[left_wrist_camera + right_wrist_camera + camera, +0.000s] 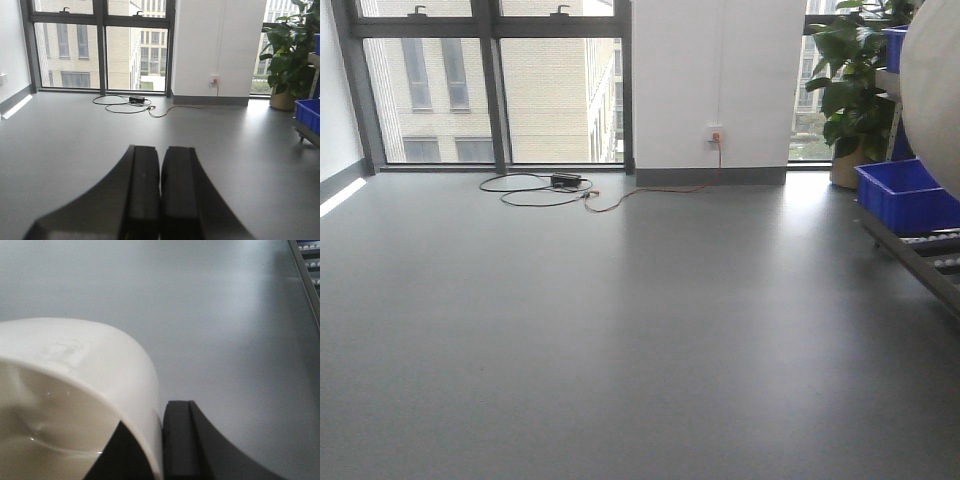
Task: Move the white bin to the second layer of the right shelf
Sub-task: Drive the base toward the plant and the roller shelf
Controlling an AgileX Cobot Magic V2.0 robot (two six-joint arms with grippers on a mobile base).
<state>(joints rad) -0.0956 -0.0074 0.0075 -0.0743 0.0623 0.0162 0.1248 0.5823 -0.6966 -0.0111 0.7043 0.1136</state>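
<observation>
The white bin point(75, 370) is a smooth cream-white tub that fills the left of the right wrist view. My right gripper point(156, 432) is shut on its wall, with one dark finger inside the tub and the other finger point(177, 440) outside. In the front view the white bin point(935, 90) bulges in at the upper right edge, held above the floor. My left gripper point(160, 152) is shut with nothing in it and points across the bare floor. A steel rack with white rollers point(935, 255) stands at the right. I cannot tell which level is the right shelf second layer.
A blue crate point(905, 195) rests on the low roller level and another blue crate point(894, 45) sits higher up. A potted plant point(855, 90) stands in the far right corner. A black cable and adapter point(560, 185) lie on the grey floor by the windows.
</observation>
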